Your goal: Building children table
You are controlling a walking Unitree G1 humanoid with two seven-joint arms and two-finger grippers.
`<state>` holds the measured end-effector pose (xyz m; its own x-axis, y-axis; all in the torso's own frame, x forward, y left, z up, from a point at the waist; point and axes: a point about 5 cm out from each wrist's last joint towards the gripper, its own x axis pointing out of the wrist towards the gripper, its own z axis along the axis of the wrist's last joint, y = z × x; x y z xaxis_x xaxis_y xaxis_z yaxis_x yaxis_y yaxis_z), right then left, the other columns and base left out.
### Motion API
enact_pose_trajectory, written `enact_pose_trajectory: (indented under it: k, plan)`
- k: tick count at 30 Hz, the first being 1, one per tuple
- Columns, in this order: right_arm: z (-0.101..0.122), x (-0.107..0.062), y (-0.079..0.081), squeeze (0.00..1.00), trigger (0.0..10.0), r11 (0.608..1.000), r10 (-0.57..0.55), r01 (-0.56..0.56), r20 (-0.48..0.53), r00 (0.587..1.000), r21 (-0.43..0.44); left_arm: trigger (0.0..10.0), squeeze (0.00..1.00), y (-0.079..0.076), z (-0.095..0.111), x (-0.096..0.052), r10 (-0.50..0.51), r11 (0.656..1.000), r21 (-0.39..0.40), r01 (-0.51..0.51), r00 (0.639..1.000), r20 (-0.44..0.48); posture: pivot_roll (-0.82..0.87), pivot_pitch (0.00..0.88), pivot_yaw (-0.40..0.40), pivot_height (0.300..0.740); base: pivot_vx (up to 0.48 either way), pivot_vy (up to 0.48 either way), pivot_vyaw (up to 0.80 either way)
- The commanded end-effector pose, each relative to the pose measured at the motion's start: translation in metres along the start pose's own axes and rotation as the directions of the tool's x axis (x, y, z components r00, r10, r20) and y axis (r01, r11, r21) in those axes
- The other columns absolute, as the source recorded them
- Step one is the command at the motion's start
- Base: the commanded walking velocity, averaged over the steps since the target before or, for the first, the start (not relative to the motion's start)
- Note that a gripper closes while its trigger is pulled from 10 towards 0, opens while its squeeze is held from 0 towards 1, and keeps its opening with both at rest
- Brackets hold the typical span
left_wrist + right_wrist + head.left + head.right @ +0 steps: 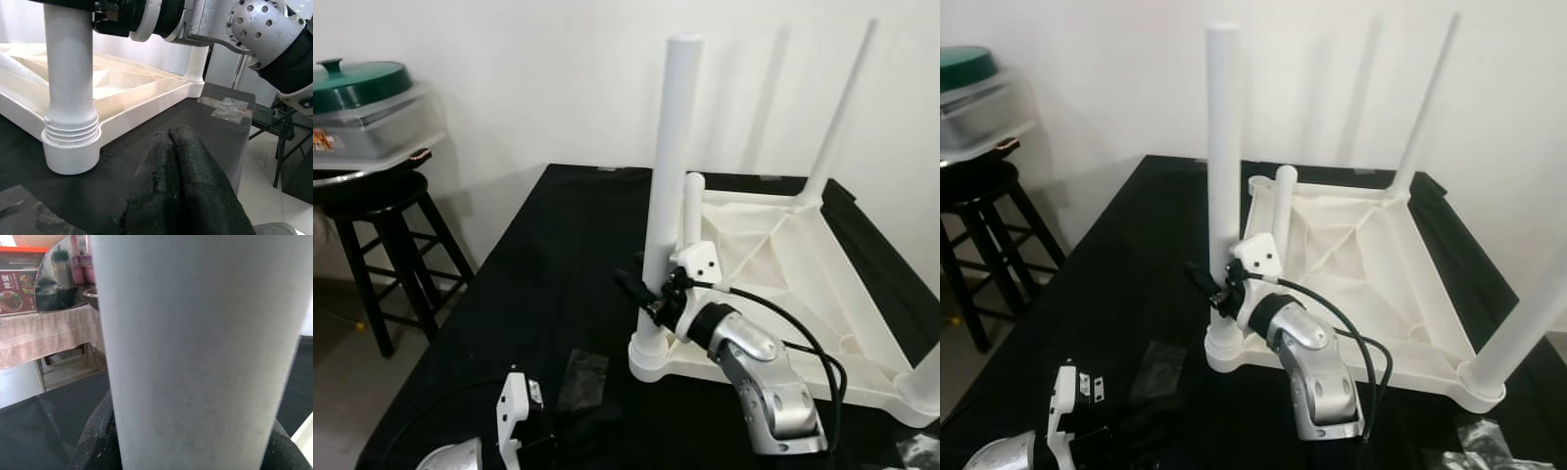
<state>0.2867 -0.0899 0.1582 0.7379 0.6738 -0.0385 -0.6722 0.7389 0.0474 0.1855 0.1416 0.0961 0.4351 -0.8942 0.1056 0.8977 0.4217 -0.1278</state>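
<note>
i see the upturned white children's table top (pixel 773 264) lying on the black worktop (pixel 548 284), filling the right half of the frame in the head views. a thick white leg (pixel 668 166) stands upright in the near-left corner socket (pixel 651 354), just left of centre, and its threaded collar sits just above the socket in the left wrist view. my right tool (pixel 644 289) reaches in from the lower right and is clamped around that leg low down, its black fingers (pixel 98 440) pressed against both sides of the white tube. a white leg (pixel 694 208) lies just behind it, a thin one (pixel 842 108) rises at the far corner in the upper right, and another thick one (pixel 1528 323) stands at the right edge. my left tool (pixel 178 166) sits low at the bottom left, fingers pressed together with nothing between them, near the socket but not touching it. a dark stool (pixel 386 245) at the far left carries a clear container (pixel 377 122) with a green lid (pixel 357 83).
</note>
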Motion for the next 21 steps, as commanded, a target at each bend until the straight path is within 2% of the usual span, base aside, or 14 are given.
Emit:
enact_pose_trajectory:
  k: [1,4,5,6,8,9,13,14,16,17,18,19,20,21]
  plan:
    - [-0.036,-0.001,0.007,0.00,0.0,0.995,0.040,-0.026,-0.151,0.988,0.091,10.0,0.00,0.004,-0.001,-0.005,0.002,1.000,-0.007,-0.002,1.000,-0.021,-0.05,0.000,0.026,0.740,0.000,0.000,0.00]
    - [-0.036,-0.002,0.009,0.00,0.0,0.995,0.041,-0.027,-0.153,0.987,0.092,10.0,0.00,0.004,-0.001,-0.005,0.004,1.000,-0.008,-0.005,1.000,-0.021,-0.05,0.000,0.026,0.740,0.000,0.000,0.00]
    - [-0.028,0.000,0.015,1.00,10.0,0.980,0.177,-0.162,-0.137,0.975,0.115,9.6,0.00,0.003,0.000,-0.005,0.012,1.000,-0.004,-0.012,1.000,-0.019,-0.04,0.000,0.016,0.740,0.000,0.000,0.00]
    - [-0.028,0.000,0.015,1.00,10.0,0.980,0.177,-0.162,-0.137,0.975,0.115,9.6,0.00,0.003,0.000,-0.005,0.012,1.000,-0.004,-0.012,1.000,-0.019,-0.04,0.000,0.016,0.740,0.000,0.000,0.00]
    - [-0.017,0.001,0.021,1.00,10.0,0.945,0.318,-0.305,-0.117,0.941,0.114,9.6,0.00,0.002,0.000,-0.004,0.014,1.000,-0.002,-0.014,1.000,-0.018,-0.04,0.000,0.018,0.740,0.000,0.000,0.00]
    - [-0.006,0.005,0.017,1.00,10.0,0.942,0.334,-0.329,-0.090,0.938,0.067,9.6,0.00,0.002,0.000,-0.004,0.014,1.000,-0.003,-0.014,1.000,-0.017,-0.04,0.000,0.021,0.740,0.000,0.000,0.00]
    - [0.009,0.010,0.008,1.00,10.0,0.933,0.359,-0.360,-0.063,0.931,-0.001,9.5,0.00,0.002,0.000,-0.003,0.012,1.000,-0.006,-0.012,1.000,-0.015,-0.04,0.000,0.020,0.740,0.000,0.000,0.00]
    - [0.016,0.011,0.002,0.81,10.0,0.903,0.425,-0.428,-0.065,0.903,-0.041,9.4,0.00,0.002,0.000,-0.003,0.012,1.000,-0.006,-0.012,1.000,-0.015,-0.03,0.000,0.018,0.740,0.000,0.000,0.00]
    - [0.016,0.011,0.002,0.81,10.0,0.903,0.425,-0.428,-0.065,0.903,-0.041,9.4,0.00,0.002,0.000,-0.003,0.012,1.000,-0.006,-0.012,1.000,-0.015,-0.03,0.000,0.018,0.740,0.000,0.000,0.00]
    - [0.022,0.010,-0.002,0.00,10.0,0.859,0.502,-0.507,-0.078,0.861,-0.068,9.4,0.00,0.002,0.000,-0.003,0.012,1.000,-0.005,-0.012,1.000,-0.015,-0.03,0.000,0.018,0.740,0.000,0.000,0.00]
    - [0.032,0.010,-0.010,0.00,10.0,0.798,0.588,-0.596,-0.095,0.803,-0.088,9.3,0.00,0.002,0.000,-0.003,0.013,1.000,-0.004,-0.013,1.000,-0.017,-0.02,0.000,0.015,0.740,0.000,0.000,0.00]
    - [0.038,0.009,-0.015,0.00,10.0,0.758,0.636,-0.645,-0.106,0.764,-0.098,9.3,0.00,0.002,0.000,-0.003,0.014,1.000,-0.003,-0.014,1.000,-0.018,-0.02,0.000,0.015,0.740,0.000,0.000,0.00]
    - [0.038,0.009,-0.015,0.00,10.0,0.758,0.636,-0.645,-0.106,0.764,-0.098,9.3,0.00,0.002,0.000,-0.003,0.014,1.000,-0.003,-0.014,1.000,-0.018,-0.02,0.000,0.015,0.740,0.000,0.000,0.00]
    - [0.041,0.009,-0.018,0.00,10.0,0.737,0.659,-0.668,-0.110,0.744,-0.100,9.3,0.00,0.002,0.000,-0.003,0.014,1.000,-0.003,-0.014,1.000,-0.019,-0.02,0.000,0.015,0.740,0.000,0.000,0.00]
